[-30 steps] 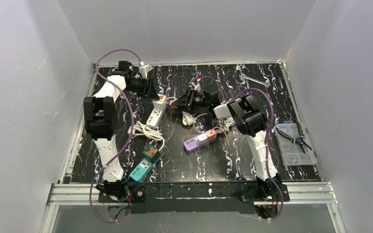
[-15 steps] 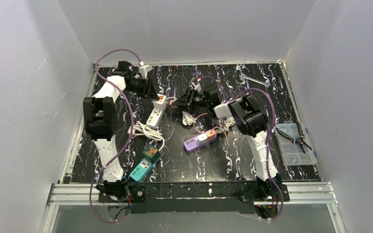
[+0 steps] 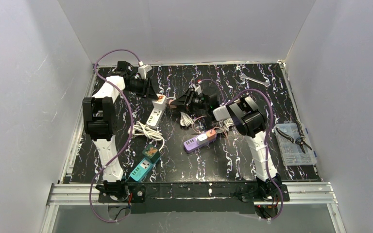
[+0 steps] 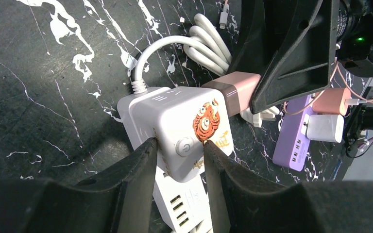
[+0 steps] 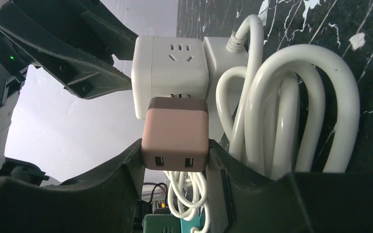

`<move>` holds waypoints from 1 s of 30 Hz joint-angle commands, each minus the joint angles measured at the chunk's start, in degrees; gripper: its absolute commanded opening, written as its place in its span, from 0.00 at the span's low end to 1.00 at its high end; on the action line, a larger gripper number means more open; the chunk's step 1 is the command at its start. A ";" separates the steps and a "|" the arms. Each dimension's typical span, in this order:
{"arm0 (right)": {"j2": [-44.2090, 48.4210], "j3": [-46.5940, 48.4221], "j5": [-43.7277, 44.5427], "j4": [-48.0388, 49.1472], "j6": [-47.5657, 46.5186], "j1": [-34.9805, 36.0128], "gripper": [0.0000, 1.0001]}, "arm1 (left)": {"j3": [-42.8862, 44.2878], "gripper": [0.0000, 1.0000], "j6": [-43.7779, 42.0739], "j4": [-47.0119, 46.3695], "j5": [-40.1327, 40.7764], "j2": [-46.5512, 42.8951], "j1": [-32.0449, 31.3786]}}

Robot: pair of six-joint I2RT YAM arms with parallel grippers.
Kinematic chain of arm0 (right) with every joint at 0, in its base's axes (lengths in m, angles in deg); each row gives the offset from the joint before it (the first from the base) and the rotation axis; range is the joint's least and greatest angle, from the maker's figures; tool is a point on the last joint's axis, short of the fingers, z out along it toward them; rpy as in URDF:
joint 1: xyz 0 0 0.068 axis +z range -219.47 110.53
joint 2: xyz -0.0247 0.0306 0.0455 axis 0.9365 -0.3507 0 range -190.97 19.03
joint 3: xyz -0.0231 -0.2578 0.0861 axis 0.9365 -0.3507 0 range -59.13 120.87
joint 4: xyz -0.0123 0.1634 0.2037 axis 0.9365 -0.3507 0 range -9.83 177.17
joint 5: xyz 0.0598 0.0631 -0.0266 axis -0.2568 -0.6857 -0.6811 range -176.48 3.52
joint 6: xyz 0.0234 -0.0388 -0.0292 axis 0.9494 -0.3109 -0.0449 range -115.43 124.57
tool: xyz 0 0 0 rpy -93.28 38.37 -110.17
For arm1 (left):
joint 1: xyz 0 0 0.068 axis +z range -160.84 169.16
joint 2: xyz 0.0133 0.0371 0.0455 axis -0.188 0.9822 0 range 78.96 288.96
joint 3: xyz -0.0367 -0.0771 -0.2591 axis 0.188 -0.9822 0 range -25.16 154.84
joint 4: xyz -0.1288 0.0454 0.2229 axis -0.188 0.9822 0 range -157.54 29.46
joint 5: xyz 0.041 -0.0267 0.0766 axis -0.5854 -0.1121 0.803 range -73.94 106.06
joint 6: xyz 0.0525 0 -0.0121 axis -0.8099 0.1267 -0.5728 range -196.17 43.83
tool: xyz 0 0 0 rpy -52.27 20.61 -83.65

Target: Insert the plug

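Note:
The white cube socket [image 4: 175,126] with a tiger sticker sits on the end of a white power strip [image 3: 154,116]. My left gripper [image 4: 179,145] is shut on the cube, one finger on each side. My right gripper [image 5: 175,148] is shut on a pink-brown USB charger plug [image 5: 175,131]. The plug is pressed against the cube's side face [image 5: 169,73], with only a thin strip of its prongs showing between them. In the left wrist view the plug [image 4: 235,90] meets the cube's right side. In the top view the two grippers meet at the cube [image 3: 160,102].
A coiled white cable [image 5: 281,111] lies beside the cube. A purple power strip [image 3: 199,141] carrying chargers lies mid-table, and a teal power strip [image 3: 143,167] lies at the near left. A wrench [image 3: 254,80] is at the back right, and a clear parts box [image 3: 295,144] with pliers is at the right edge.
My right gripper has moved slightly left with the plug, closer against the cube. The left gripper has stayed on the cube.

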State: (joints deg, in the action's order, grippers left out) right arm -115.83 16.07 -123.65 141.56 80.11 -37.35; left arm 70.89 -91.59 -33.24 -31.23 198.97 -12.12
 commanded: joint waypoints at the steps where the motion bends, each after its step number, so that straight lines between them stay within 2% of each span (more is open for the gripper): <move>1: -1.66 -0.61 2.83 1.43 0.41 2.16 0.01 | -2.83 0.36 -2.90 4.27 3.96 -0.14 -0.84; 14: -0.73 2.81 4.57 -12.76 -7.07 4.66 0.01 | -3.80 0.28 -3.58 7.52 2.39 1.51 -1.88; 20: -2.76 6.04 4.39 -17.39 -7.76 4.88 0.01 | -6.03 0.26 -4.05 7.71 0.87 1.50 -2.51; 30: -7.59 11.56 2.60 -19.80 -4.42 5.59 0.01 | -5.51 0.24 -4.15 8.06 0.61 4.19 -4.96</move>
State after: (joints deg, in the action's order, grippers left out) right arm -118.06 24.63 -126.14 129.89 76.44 -37.02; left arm 69.36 -93.51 -33.63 -31.14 197.79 -11.33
